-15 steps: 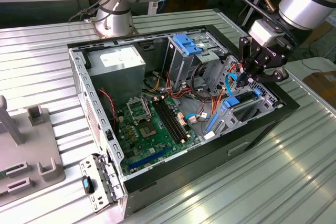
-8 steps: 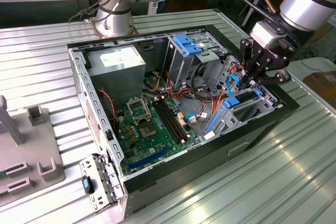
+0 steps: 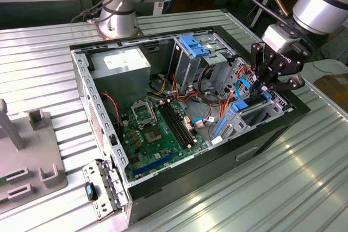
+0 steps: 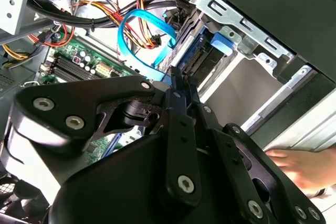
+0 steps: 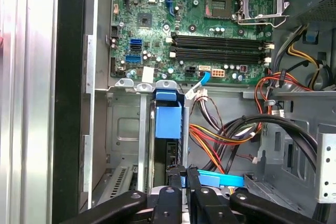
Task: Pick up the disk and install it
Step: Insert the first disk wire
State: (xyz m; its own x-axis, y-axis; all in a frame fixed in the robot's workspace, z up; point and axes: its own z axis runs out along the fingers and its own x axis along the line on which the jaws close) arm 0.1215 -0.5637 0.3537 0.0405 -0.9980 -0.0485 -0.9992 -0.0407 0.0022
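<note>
The disk (image 5: 168, 120) stands on edge in the drive bay (image 5: 123, 129) at the corner of the open computer case (image 3: 272, 129). Its dark body sits between bright blue carrier rails, and a blue tab (image 4: 218, 43) shows at its end. In the exterior view the disk (image 3: 240, 107) lies low at the case's right end. My gripper (image 3: 266, 86) hangs just above it. The black fingers (image 4: 181, 124) are close together, so the gripper (image 4: 177, 74) is nearly shut with a narrow gap between them. In the first wrist view the gripper (image 5: 184, 172) sits at the disk's near end; I cannot tell whether it touches.
The motherboard (image 3: 157, 129), the power supply (image 3: 119, 66) and a light-blue bracket (image 3: 193, 44) are inside the case. Orange and black wires (image 5: 220, 140) and a blue cable (image 4: 142, 35) run close beside the bay. A person's hand (image 4: 299, 163) rests outside the case. A second arm's base (image 3: 117, 20) stands behind.
</note>
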